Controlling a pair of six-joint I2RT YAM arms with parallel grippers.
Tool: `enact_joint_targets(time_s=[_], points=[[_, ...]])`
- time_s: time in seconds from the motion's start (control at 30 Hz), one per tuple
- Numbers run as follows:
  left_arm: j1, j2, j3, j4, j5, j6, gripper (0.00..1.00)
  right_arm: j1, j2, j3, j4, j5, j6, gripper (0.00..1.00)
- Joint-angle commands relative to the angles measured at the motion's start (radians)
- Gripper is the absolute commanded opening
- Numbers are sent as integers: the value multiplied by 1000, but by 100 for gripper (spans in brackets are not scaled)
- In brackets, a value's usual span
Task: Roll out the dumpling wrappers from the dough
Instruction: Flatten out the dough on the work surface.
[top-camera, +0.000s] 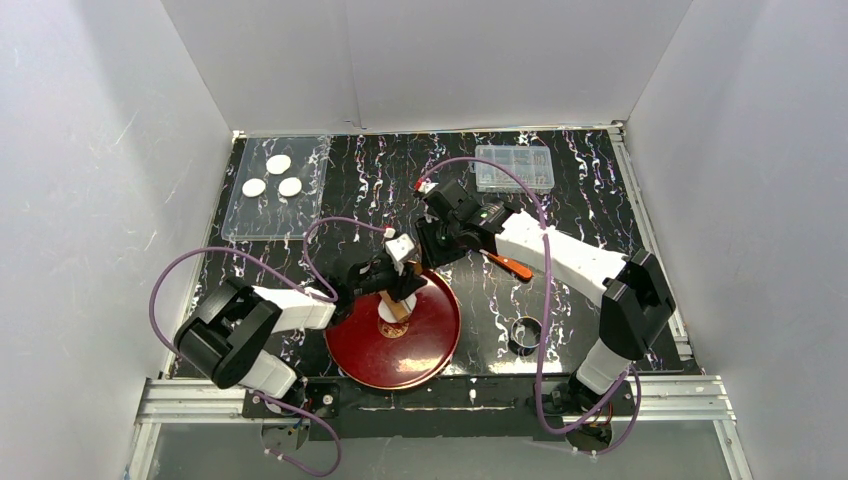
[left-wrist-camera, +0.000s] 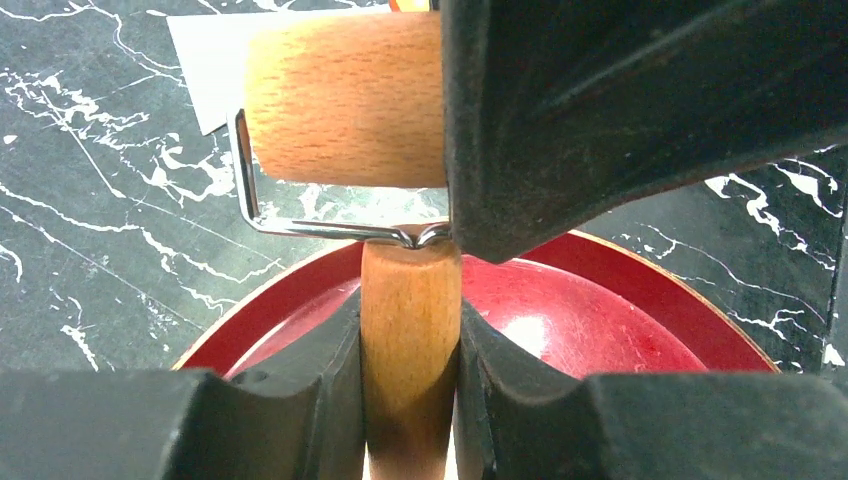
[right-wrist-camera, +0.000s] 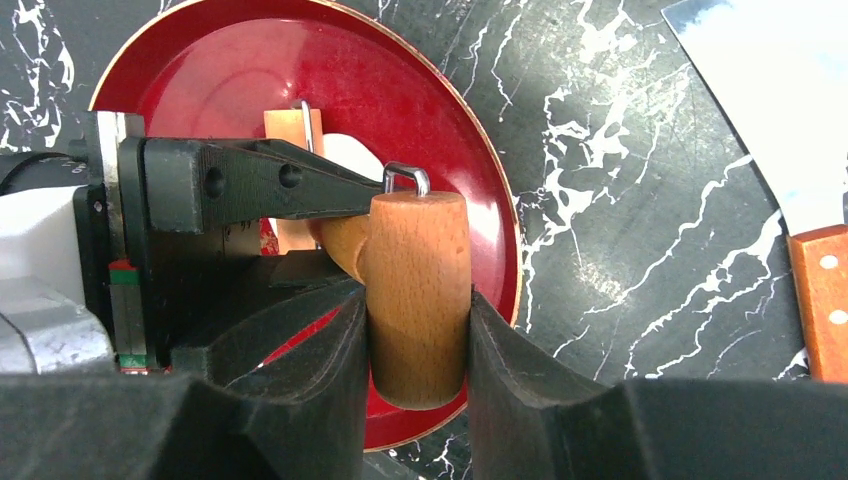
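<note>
A wooden roller with a barrel at each end hangs over the red plate (top-camera: 432, 340). My left gripper (top-camera: 398, 272) is shut on its handle (left-wrist-camera: 410, 340). Its small barrel (right-wrist-camera: 418, 290) sits between the closed fingers of my right gripper (top-camera: 432, 252). The large barrel (right-wrist-camera: 290, 125) is down at the dough (right-wrist-camera: 345, 160), a white piece on the plate, mostly hidden by the left fingers (right-wrist-camera: 250, 180). I cannot tell whether they touch. Three round dumpling wrappers (top-camera: 278, 163) lie on a clear tray (top-camera: 275, 215) at the back left.
A knife with an orange handle (top-camera: 512, 266) lies right of the plate, under my right arm. A metal ring cutter (top-camera: 525, 330) sits near the front right. A clear plastic box (top-camera: 514, 167) stands at the back. White walls surround the black marbled table.
</note>
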Motion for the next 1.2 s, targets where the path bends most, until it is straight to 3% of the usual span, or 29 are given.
enact_joint_targets(time_s=[0.0,0.33,0.6,0.73,0.87,1.17], points=[[-29,39,22,68,-85,-35,0,71,-48,13,-4,-136,25,1],[-37,11,135,88,-38,-36,0,71,-48,168,-64,-110,-12,1],[-39,-28,149,58,11,-13,0,72,-55,197,-64,-126,-9,1],[-46,66,117,125,-58,-22,0,73,-84,72,17,-87,-26,1],[-63,97,152,173,-53,-20,0,108,-89,78,16,-53,-75,1],[-92,150,60,171,-100,-108,0,130,-95,-43,63,-82,-81,1]])
